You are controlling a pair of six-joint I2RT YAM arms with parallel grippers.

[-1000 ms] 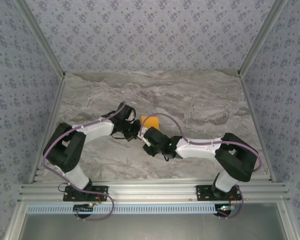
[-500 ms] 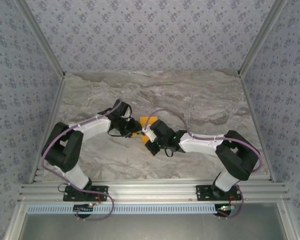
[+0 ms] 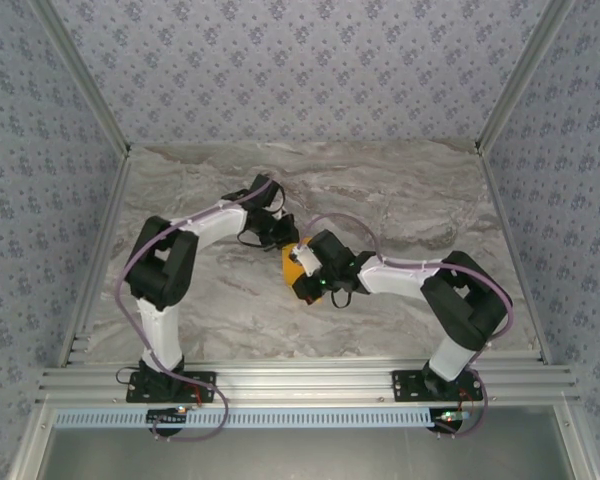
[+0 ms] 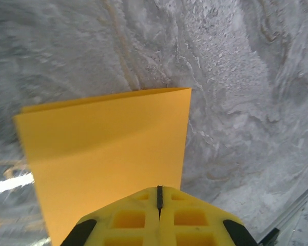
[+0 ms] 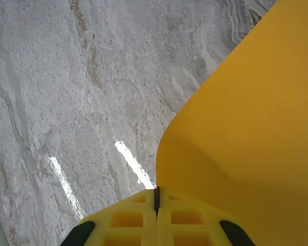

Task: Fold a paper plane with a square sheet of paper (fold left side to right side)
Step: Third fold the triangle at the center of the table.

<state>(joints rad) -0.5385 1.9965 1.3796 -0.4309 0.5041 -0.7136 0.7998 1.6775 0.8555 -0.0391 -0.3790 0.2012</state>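
Observation:
The square sheet of paper [image 3: 290, 268] is plain orange-yellow and sits at the table's middle, between the two grippers. In the left wrist view the sheet [image 4: 108, 154] spreads out ahead of my left gripper [image 4: 159, 188]. Those yellow jaws are pressed together, with the paper's near edge running into them. In the right wrist view the sheet [image 5: 246, 128] curves up and away from my right gripper [image 5: 156, 193], which is shut on its edge. From above, the left gripper [image 3: 283, 243] is at the sheet's far side and the right gripper [image 3: 300, 260] is over it. The paper plane is not yet made.
Grey marbled tabletop [image 3: 400, 200] lies all around the sheet. Aluminium frame rails [image 3: 280, 382] run along the near edge and up both sides. Patterned walls [image 3: 300, 70] enclose the cell.
The left arm swung right and farther back, its gripper opening briefly and then shutting. The right gripper turned at the sheet and shut. The sheet now lies a little nearer.

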